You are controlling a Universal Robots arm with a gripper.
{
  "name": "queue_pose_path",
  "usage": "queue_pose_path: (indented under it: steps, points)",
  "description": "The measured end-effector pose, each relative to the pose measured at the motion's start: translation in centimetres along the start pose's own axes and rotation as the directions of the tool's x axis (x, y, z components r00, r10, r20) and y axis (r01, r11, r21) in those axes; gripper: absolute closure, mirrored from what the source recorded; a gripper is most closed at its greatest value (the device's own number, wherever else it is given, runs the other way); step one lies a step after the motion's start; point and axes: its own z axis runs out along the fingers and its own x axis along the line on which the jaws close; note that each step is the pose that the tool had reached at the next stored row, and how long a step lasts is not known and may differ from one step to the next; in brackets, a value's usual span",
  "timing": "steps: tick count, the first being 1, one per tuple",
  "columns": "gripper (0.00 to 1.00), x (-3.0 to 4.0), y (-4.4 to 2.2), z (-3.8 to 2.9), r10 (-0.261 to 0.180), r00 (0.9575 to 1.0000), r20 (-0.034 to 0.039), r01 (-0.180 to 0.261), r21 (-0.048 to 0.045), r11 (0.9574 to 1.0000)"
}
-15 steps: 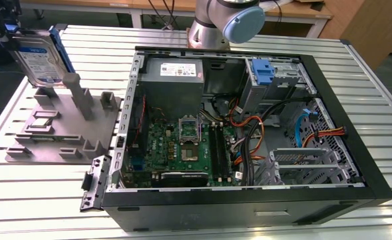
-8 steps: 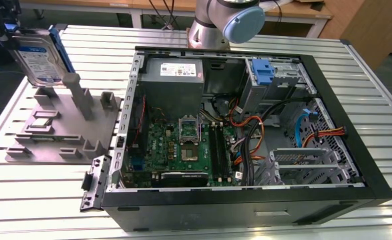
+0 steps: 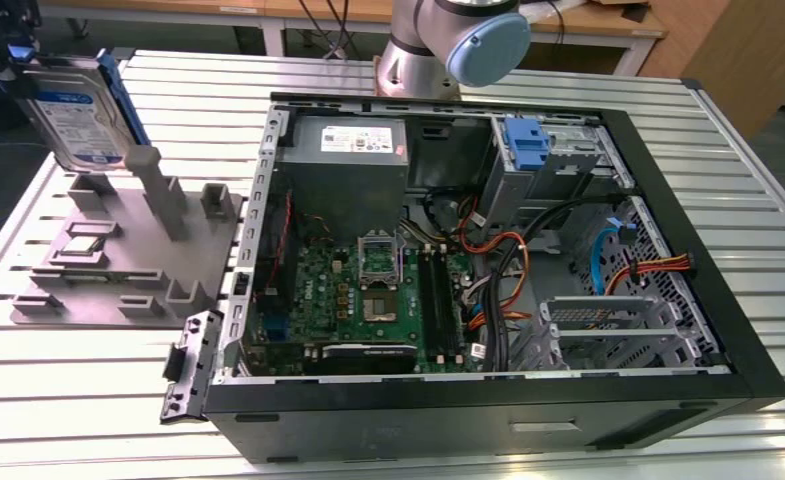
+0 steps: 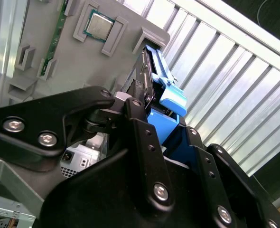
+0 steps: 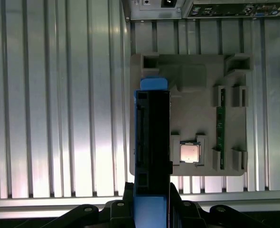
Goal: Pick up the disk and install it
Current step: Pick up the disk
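Observation:
The disk [image 3: 83, 112], a silver drive with a white-and-blue label in a blue carrier, stands upright at the exterior view's far left, over the far end of the grey holder [image 3: 112, 265]. I cannot tell whether its lower edge still touches the holder. My gripper [image 3: 3, 42] is shut on its upper end. In the first wrist view the disk [image 5: 152, 142] shows edge-on, running out from my gripper [image 5: 152, 202]. In the second wrist view black fingers [image 4: 140, 133] flank the blue carrier [image 4: 171, 102].
The open computer case [image 3: 746, 370] lies to the exterior view's right of the holder, with a grey power supply [image 3: 352, 150], a motherboard [image 3: 365, 290], a blue bracket [image 3: 526, 140] and a metal drive cage [image 3: 606, 320]. A processor chip [image 5: 190, 153] and memory stick [image 5: 219, 130] rest in the holder.

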Motion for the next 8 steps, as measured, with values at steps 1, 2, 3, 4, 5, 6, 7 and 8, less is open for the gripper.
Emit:
queue_pose_path:
  steps: [1,2,3,4,5,6,7,8]
  points:
    - [0.64,0.00,0.00,-0.02,0.000,1.0000,0.0000,0.000,-0.0001,1.0000]
    - [0.64,0.00,0.00,-0.04,0.000,1.0000,0.0000,0.000,0.0000,1.0000]
    - [0.64,0.00,0.00,-0.07,0.000,1.0000,0.0000,0.000,0.0001,1.0000]
    - [0.64,0.00,0.00,-0.09,0.000,1.0000,0.0000,0.000,0.0001,1.0000]
    - [0.64,0.00,0.00,-0.10,0.000,1.0000,0.0000,0.000,0.0000,1.0000]
    - [0.64,0.00,0.00,-0.13,0.000,1.0000,0.0000,0.000,0.0000,1.0000]
    - [0.64,0.00,0.00,-0.15,0.000,1.0000,0.0000,0.000,0.0000,1.0000]
    - [0.64,0.00,0.00,-0.18,0.000,1.0000,0.0000,0.000,0.0001,1.0000]
